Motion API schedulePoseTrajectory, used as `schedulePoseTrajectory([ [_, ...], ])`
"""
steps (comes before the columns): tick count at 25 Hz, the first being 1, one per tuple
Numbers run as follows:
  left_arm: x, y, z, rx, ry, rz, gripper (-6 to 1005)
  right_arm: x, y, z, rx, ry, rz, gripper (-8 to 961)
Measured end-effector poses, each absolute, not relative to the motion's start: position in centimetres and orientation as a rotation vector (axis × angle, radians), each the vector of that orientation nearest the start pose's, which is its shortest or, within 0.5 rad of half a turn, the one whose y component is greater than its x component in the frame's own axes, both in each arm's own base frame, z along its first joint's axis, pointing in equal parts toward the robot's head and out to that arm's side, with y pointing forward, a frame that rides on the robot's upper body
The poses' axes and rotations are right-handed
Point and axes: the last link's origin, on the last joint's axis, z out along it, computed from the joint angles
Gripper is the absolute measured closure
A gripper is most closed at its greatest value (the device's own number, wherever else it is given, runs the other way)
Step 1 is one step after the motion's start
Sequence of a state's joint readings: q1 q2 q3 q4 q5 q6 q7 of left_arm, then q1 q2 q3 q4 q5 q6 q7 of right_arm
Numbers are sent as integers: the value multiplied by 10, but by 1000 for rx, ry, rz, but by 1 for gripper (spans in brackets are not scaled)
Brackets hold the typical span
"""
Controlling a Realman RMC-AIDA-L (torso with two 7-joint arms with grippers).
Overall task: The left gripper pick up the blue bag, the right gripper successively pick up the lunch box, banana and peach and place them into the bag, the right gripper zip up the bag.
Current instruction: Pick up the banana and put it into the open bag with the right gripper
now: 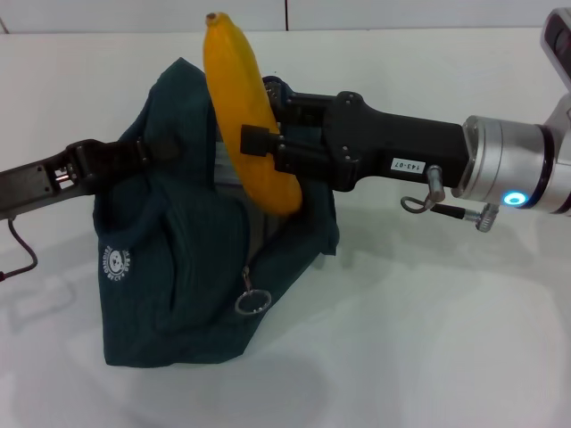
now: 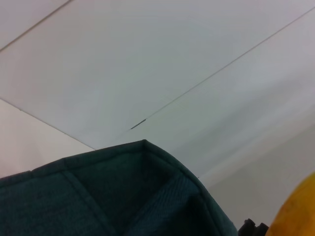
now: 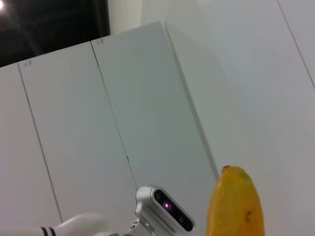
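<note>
The blue bag [image 1: 169, 267] is dark teal with a white round logo and stands on the white table. My left gripper [image 1: 134, 156] is shut on its upper left rim and holds it up; the bag's edge [image 2: 123, 196] shows along the bottom of the left wrist view. My right gripper [image 1: 263, 147] is shut on the yellow banana [image 1: 245, 111], which stands nearly upright over the bag's open top. The banana's tip [image 3: 236, 206] shows in the right wrist view. A grey edge inside the bag's mouth may be the lunch box [image 1: 230, 174]. The peach is out of view.
A metal zipper ring [image 1: 252, 301] hangs on the bag's front. The white table [image 1: 428, 339] stretches around the bag. A thin cable [image 1: 22, 259] trails from the left arm at the left edge. A silver hook [image 1: 428, 201] hangs under the right wrist.
</note>
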State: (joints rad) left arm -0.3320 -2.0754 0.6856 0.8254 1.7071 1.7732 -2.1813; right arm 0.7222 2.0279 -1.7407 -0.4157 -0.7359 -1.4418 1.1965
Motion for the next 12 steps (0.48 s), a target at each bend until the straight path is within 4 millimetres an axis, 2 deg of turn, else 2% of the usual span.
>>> schedulePoseTrajectory([
  [12,-268,286,54,-2361,-1608,-1245,953,123,331,-68,-2797,369,1425,476],
])
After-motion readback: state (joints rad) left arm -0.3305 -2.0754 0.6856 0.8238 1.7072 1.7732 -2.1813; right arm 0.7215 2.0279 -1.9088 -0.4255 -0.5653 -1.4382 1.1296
